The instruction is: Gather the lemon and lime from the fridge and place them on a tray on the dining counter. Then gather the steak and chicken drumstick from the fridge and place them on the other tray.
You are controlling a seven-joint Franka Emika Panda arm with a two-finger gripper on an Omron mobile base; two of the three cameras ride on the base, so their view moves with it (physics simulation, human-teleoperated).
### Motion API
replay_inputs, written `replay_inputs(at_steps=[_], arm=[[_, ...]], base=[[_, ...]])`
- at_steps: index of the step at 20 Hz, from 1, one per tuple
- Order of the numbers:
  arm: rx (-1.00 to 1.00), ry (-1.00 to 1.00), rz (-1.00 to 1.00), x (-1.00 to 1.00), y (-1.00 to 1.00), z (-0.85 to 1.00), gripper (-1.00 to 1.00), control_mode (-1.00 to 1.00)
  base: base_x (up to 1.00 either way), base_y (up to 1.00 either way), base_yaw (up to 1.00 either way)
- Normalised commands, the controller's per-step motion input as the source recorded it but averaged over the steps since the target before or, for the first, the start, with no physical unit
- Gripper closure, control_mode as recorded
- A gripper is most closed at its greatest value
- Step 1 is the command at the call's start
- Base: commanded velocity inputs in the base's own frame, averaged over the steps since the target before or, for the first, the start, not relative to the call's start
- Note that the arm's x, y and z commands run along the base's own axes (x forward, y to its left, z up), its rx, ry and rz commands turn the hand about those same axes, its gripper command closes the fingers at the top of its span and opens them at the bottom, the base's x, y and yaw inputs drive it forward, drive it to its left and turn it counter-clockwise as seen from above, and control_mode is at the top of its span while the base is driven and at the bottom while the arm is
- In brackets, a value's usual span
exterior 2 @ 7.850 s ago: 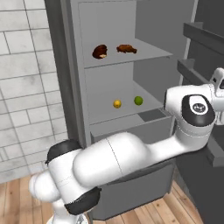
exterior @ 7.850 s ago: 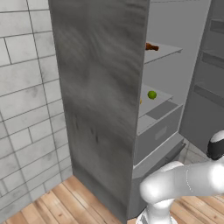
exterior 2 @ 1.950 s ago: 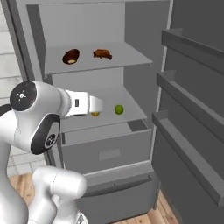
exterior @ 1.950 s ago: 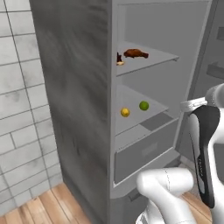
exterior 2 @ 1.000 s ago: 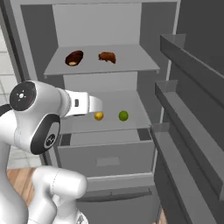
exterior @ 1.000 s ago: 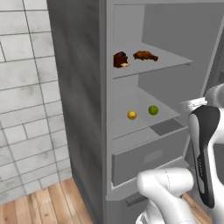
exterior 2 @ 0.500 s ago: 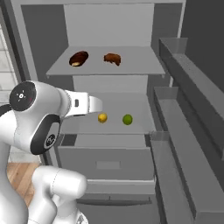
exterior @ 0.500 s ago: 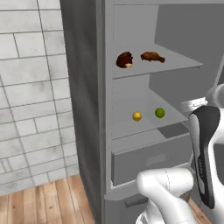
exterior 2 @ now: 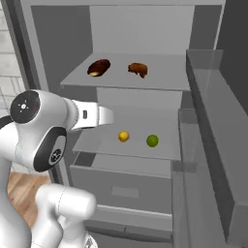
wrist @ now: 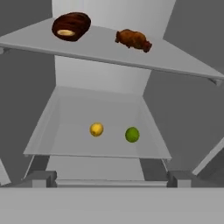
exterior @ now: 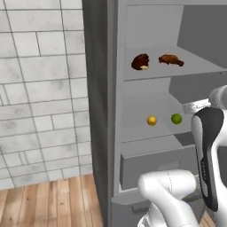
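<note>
Yellow lemon (wrist: 96,129) and green lime (wrist: 132,134) sit side by side on your fridge's (exterior: 99,111) middle shelf. Your gripper's (wrist: 109,179) jaws stand fully apart, holding nothing.

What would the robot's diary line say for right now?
stage: facing open fridge | lemon and lime: on lower shelf, apart | steak, drumstick: upper shelf | tool: open, holding nothing

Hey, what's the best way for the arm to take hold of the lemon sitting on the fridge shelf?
Grip the lemon across its widest middle, coming straight in from the fridge's open front. It is a small round ball, so any lower or higher pinch would likely slip. The lime sits close beside it but apart, so keep the open pincer's fingers clear of it, perhaps one on each side of the lemon.
</note>
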Motion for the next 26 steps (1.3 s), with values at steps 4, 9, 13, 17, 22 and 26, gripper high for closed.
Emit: replay_inputs(at_steps=[4,9,13,17,22,26], arm=[[0.00,0.00,0.00,0.00,0.00,0.00,-1.00,1.00],[0.00,0.00,0.00,0.00,0.00,0.00,-1.00,1.00],[0.00,0.00,0.00,0.00,0.00,0.00,-1.00,1.00],[0.00,0.00,0.00,0.00,0.00,0.00,-1.00,1.00],[0.01,0.01,0.08,0.42,-0.49,0.23,-1.00,-1.00],[0.00,0.01,0.00,0.39,-0.45,0.35,-1.00,-1.00]], base=[[0.38,-0.31,0.29],[0.30,-0.42,0.27],[0.29,-0.48,0.22],[0.38,-0.44,0.15],[0.00,0.00,0.00],[0.00,0.00,0.00]])
